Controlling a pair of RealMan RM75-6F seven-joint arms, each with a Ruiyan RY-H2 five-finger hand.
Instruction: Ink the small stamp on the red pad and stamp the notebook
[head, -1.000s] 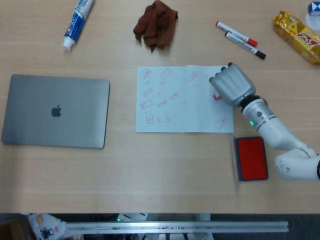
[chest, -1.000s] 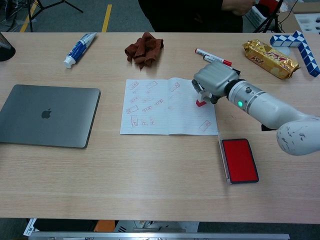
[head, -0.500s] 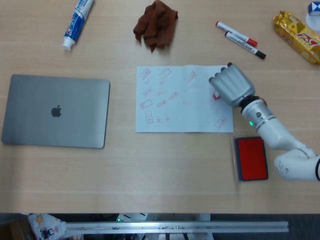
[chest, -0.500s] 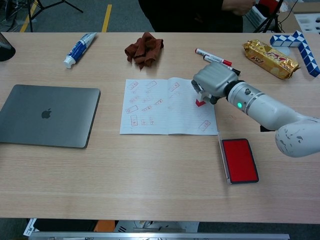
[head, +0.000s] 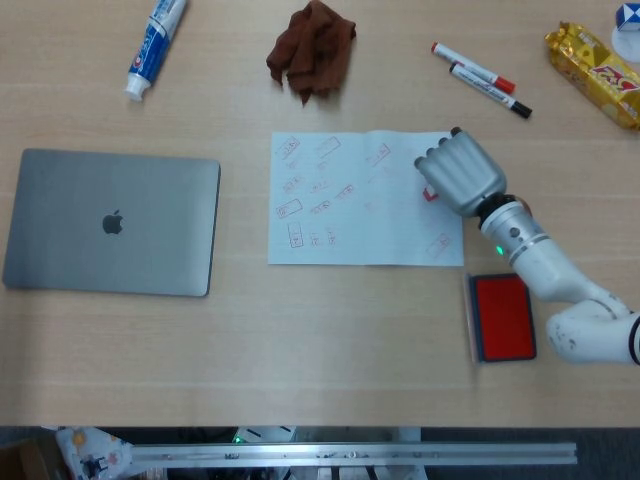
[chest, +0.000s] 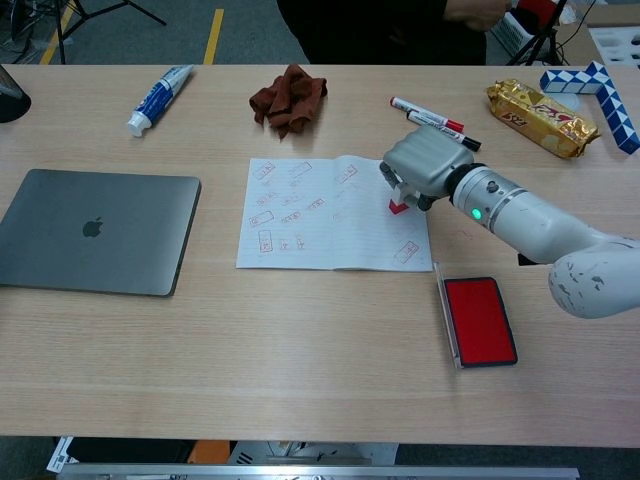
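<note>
My right hand (chest: 425, 165) is curled around the small stamp (chest: 399, 206), whose red end points down at the right page of the open notebook (chest: 320, 215); I cannot tell if it touches the paper. The notebook's long axis runs left to right, its pages dotted with many red prints. The red ink pad (chest: 479, 320) lies open just right of and nearer than the notebook. Two markers (head: 480, 79) lie beyond, one closed laptop (head: 110, 222) at far left.
</note>
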